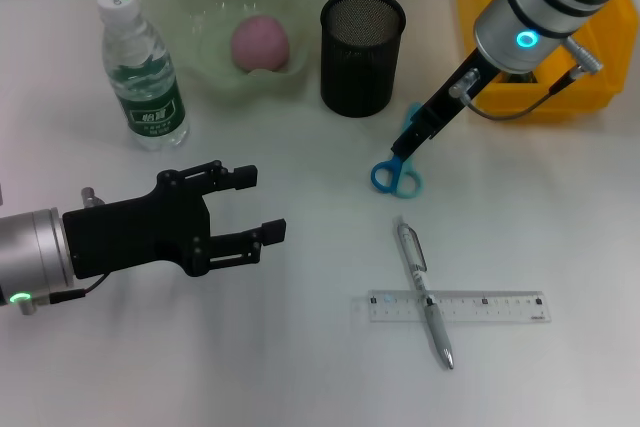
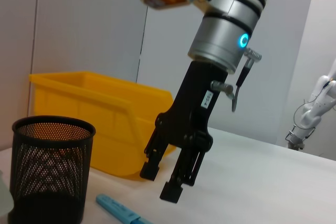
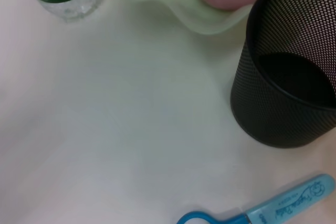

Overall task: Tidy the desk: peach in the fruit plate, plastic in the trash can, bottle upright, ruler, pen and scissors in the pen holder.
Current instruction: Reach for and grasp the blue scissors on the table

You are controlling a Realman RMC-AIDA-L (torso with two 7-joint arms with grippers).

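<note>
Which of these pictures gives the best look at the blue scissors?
The head view: the scissors lie whole on the desk, handles and sheath, under the right gripper. The right wrist view catches only part of a handle loop and the sheath; the left wrist view shows only the sheath's end.

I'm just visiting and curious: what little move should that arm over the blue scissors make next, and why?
Probably lower the right end effector and close on the scissors. It hangs open just above them, they lie flat on the desk, and the pen holder beside them is empty.
</note>
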